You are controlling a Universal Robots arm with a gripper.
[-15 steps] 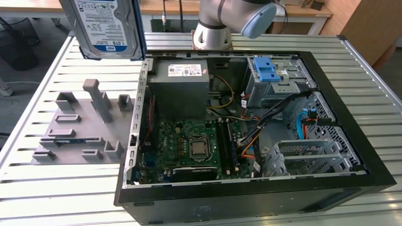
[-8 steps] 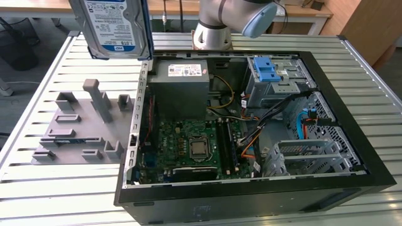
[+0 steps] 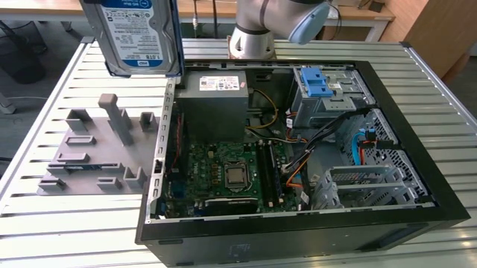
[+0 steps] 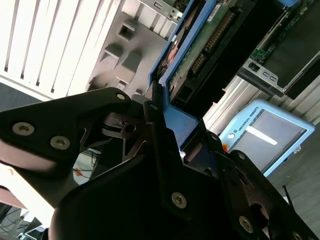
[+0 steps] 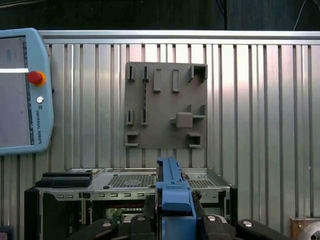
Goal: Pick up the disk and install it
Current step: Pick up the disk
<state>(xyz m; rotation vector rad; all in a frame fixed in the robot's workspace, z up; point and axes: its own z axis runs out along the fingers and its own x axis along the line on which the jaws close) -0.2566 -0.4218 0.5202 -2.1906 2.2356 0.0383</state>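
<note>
Slatted table (image 3: 71,223): exterior view shows the disk (image 3: 138,33) label, second wrist view the end effector (image 4: 172,119) clamping it

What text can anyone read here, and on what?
Label on the disk, held in the gripper: print too small to read surely.
White sticker on the grey box: too small.
Teach pendant: a maker's name along its edge; screen unreadable.

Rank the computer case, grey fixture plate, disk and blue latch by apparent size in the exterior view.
Computer case
Grey fixture plate
Disk: near the camera and cut off, so unsure against the plate
Blue latch
</note>
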